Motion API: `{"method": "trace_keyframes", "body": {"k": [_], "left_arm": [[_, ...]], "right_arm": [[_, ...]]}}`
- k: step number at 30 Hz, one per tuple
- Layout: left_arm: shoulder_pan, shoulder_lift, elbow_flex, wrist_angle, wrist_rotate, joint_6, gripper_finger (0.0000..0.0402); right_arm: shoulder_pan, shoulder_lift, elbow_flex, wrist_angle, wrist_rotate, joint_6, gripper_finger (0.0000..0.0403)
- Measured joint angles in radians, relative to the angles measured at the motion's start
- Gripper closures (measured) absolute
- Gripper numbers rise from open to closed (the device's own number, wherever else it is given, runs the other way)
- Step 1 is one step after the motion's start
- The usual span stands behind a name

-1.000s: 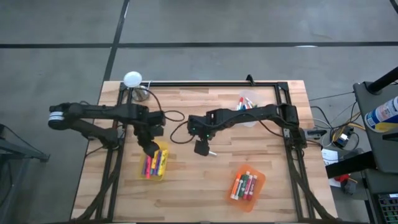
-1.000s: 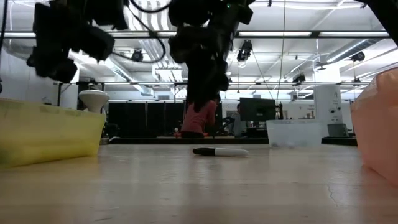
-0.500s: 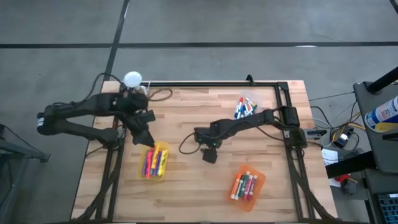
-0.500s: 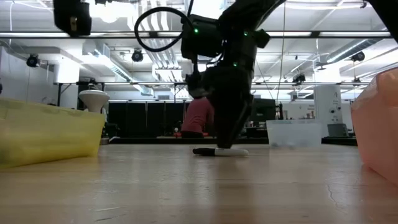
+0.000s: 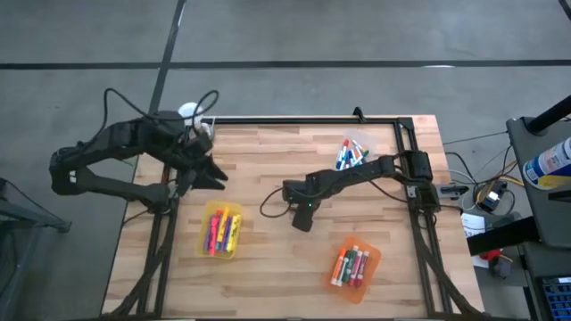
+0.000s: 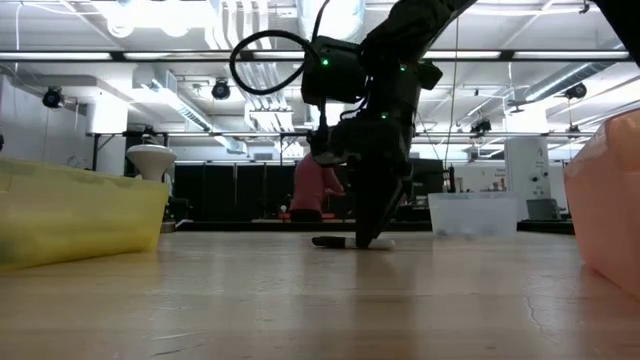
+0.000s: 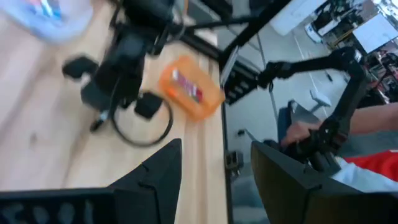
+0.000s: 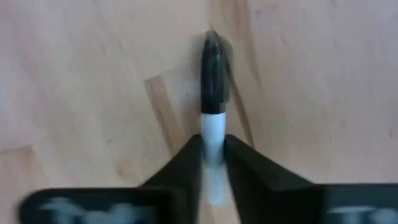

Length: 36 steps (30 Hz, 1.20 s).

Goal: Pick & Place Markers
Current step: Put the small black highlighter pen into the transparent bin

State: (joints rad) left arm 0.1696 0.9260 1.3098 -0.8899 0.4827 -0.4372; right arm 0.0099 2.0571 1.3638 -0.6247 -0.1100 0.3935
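Observation:
A marker with a white barrel and black cap (image 8: pixel 212 74) lies flat on the wooden table near its middle (image 6: pixel 335 241). My right gripper (image 5: pixel 302 219) stands over it, pointing steeply down, shut on it (image 8: pixel 211 149). My left gripper (image 5: pixel 214 176) hangs open and empty (image 7: pixel 214 168), raised above the table's far left part, apart from the yellow bin (image 5: pixel 223 230) of coloured markers. My right gripper pinches the marker's white barrel (image 8: pixel 211 132) between its two fingers (image 8: pixel 186 163), just behind the black cap. The fingers come from above, pointing down, and lie across the marker. The marker lies level on the table (image 6: pixel 352 241).
An orange bin (image 5: pixel 354 263) with markers sits near the front right, and a clear bin (image 5: pixel 352 152) with markers at the far right. A black frame (image 5: pixel 294 119) runs round the table. A white round object (image 5: pixel 189 111) stands at the far left corner. A person in red (image 6: pixel 318 190) is beyond the table.
My left gripper has risen from over the yellow bin and drawn back toward the table's far left, tipping up toward level. My right gripper has sunk toward the table onto the lying marker, which has kept its place.

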Motion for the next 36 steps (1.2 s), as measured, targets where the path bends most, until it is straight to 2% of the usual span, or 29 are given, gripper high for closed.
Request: {"method": "trace_keyframes", "body": {"k": [2, 3, 10, 16, 22, 27, 32, 36], "left_arm": [[0.001, 0.000, 0.018, 0.010, -0.017, 0.021, 0.0218], [0.001, 0.000, 0.025, 0.008, -0.019, 0.031, 0.0218], [0.000, 0.000, 0.047, 0.008, -0.038, 0.064, 0.0218], [0.000, 0.010, 0.045, 0.007, -0.040, 0.091, 0.0218], [0.000, 0.029, 0.045, 0.008, -0.040, 0.105, 0.0218], [0.000, 0.039, 0.045, 0.007, -0.040, 0.120, 0.0218], [0.000, 0.043, 0.044, 0.008, -0.040, 0.121, 0.0218], [0.000, 0.043, 0.044, 0.007, -0.040, 0.121, 0.0218]], "right_arm": [[-0.015, 0.001, 0.006, -0.011, -0.023, 0.000, 0.0372], [-0.024, 0.000, 0.007, -0.016, -0.033, 0.000, 0.0377], [-0.070, -0.054, 0.020, -0.101, -0.023, 0.010, 0.0377], [-0.125, -0.191, 0.020, -0.216, 0.120, 0.063, 0.0378], [-0.238, -0.321, -0.003, -0.298, 0.235, 0.173, 0.0379], [-0.342, -0.406, -0.087, -0.329, 0.248, 0.223, 0.0380], [-0.448, -0.483, -0.232, -0.327, 0.254, 0.274, 0.0380], [-0.523, -0.528, -0.332, -0.288, 0.200, 0.284, 0.0379]]}}
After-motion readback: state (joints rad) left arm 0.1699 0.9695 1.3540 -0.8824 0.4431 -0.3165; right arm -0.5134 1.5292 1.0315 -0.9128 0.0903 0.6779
